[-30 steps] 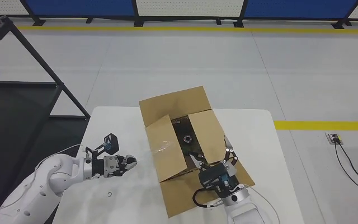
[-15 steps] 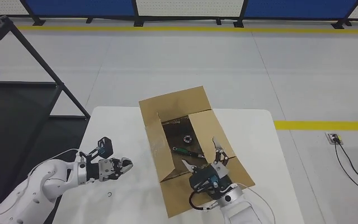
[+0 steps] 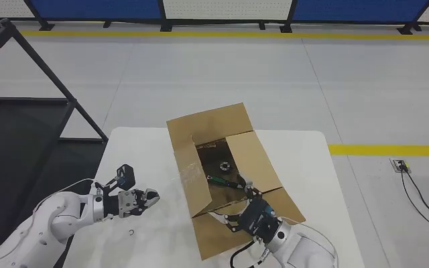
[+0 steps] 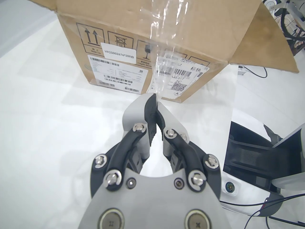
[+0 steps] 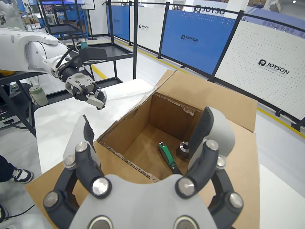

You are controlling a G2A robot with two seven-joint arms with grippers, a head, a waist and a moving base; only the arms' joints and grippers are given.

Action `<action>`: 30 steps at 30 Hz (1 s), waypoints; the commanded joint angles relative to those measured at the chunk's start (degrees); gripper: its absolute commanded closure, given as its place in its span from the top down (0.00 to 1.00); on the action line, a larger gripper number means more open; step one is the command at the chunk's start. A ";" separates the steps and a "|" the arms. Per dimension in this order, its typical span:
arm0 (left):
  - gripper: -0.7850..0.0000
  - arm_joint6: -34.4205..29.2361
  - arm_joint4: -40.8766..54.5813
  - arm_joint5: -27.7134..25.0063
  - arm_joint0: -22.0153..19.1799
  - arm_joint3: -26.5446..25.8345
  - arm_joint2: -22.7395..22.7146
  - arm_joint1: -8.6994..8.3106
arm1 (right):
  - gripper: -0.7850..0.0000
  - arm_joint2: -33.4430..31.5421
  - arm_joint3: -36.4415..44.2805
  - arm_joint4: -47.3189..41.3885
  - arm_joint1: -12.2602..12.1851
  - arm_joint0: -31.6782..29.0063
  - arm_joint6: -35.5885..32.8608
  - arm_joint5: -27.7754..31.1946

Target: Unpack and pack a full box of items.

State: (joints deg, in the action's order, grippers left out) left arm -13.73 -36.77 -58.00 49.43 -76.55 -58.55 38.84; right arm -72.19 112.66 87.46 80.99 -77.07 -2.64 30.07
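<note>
The right pincer (image 5: 145, 115) hangs over the near rim of the box (image 5: 171, 113) with its fingers spread wide, nothing between them. Below and ahead of it, on the box floor, lies a green-handled tool (image 5: 166, 154). Its long axis runs away from the pincer, roughly crosswise to the line joining the two fingers, but a straight descent would likely bring the fingers down on the rim and flap, short of the handle. Just beside the tool stands a short metal cylinder (image 5: 182, 150), partly hidden behind one finger. These two are the only contents visible (the floor nearest the pincer is hidden by the rim).

The left pincer (image 4: 155, 100) is outside the box, low over the table (image 4: 47, 120) and facing the labelled outer wall. Its fingers are pressed together, and they seem to pinch the end of a strip of clear tape (image 4: 164, 48) that trails down from the flap above, though the tape is too thin to be sure. The right arm is plainly the nearer to the contents. The left is well apart from them, with the box wall between.
</note>
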 commanded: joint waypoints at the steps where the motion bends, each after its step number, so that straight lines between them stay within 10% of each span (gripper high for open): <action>1: 0.00 -0.05 -0.15 0.00 0.06 -0.06 -0.16 0.06 | 1.00 0.00 0.00 -0.03 0.00 0.00 0.08 0.01; 15: 0.00 0.26 -1.02 0.00 0.71 -0.65 -1.20 0.46 | 1.00 0.58 -8.08 -24.50 -0.31 9.10 -14.60 6.85; 17: 0.00 0.26 -1.23 0.00 0.75 -0.74 -1.34 0.52 | 0.84 0.73 -9.12 -26.21 -0.36 10.27 -16.87 5.90; 19: 0.00 0.30 -1.29 0.00 0.83 -0.84 -1.43 0.58 | 0.42 1.02 -9.60 -27.25 -0.40 10.99 -18.34 4.82; 22: 0.00 0.15 -1.55 0.00 0.85 -0.96 -1.56 0.65 | 0.22 1.34 -10.11 -28.58 -0.52 11.63 -19.65 4.33; 30: 0.00 0.01 -1.78 0.00 1.00 -1.09 -1.92 0.82 | 0.12 2.23 -10.42 -29.87 -0.89 12.54 -22.18 2.93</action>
State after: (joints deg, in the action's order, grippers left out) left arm -13.70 -38.54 -58.00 50.40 -77.63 -60.42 39.64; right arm -70.06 102.15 57.61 80.15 -64.60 -24.56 33.14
